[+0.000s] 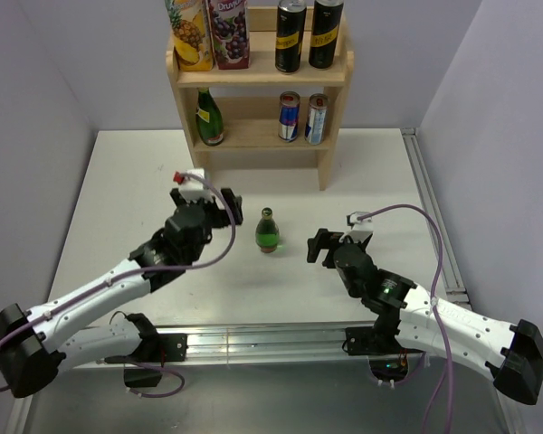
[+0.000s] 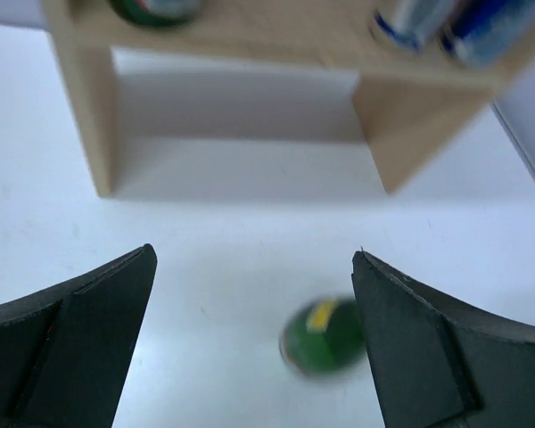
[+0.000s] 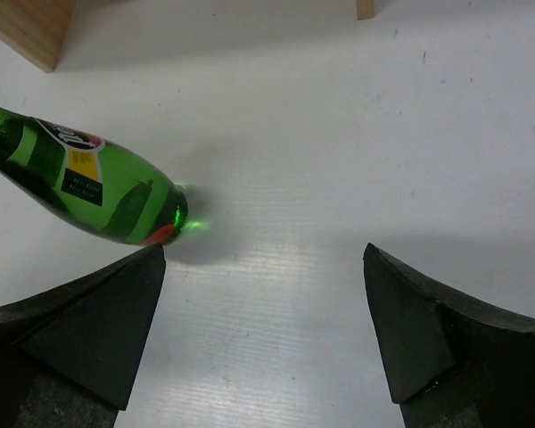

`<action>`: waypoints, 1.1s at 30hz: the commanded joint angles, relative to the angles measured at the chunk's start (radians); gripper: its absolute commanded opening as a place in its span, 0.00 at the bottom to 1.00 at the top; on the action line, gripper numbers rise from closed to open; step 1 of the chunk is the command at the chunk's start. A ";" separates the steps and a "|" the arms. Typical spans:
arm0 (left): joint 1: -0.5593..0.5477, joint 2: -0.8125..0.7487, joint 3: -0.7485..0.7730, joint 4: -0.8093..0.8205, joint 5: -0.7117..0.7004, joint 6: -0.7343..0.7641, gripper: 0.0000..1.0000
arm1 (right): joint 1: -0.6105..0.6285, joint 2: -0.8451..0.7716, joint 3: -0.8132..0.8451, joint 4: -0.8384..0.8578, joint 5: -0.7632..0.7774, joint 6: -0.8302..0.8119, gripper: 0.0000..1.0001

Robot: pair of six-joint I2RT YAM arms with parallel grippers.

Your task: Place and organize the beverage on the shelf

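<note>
Green glass bottle (image 1: 268, 231): we see it upright on the white table (image 1: 118, 181), between both grippers, in front of the shelf (image 1: 259, 77).
Left gripper (image 2: 252, 256): jaws spread wide, holding nothing.
Right gripper (image 3: 263, 250): jaws likewise released.

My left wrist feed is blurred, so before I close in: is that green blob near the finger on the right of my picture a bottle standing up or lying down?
Observer: Standing. The top view shows the green bottle upright on the table, between the two arms.
Operator: Where is the right arm?
Observer: The right gripper is open, on the far side of the bottle from yours, close to it but not touching.
Operator: Any room on the top tier?
Observer: Hardly. The top tier of the shelf already holds two juice cartons and two black cans.
</note>
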 commanded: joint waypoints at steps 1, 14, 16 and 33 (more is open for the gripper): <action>-0.084 -0.061 -0.125 0.046 0.080 -0.028 0.99 | 0.011 -0.002 -0.004 0.034 0.040 0.014 0.99; -0.339 0.072 -0.342 0.350 0.051 -0.032 0.99 | 0.015 -0.037 -0.017 0.032 0.046 0.020 0.99; -0.359 0.103 -0.346 0.410 0.040 -0.034 0.99 | 0.015 -0.039 -0.017 0.032 0.046 0.020 0.99; -0.474 0.693 -0.236 0.994 -0.355 0.142 0.99 | 0.018 -0.062 -0.028 0.034 0.038 0.014 0.99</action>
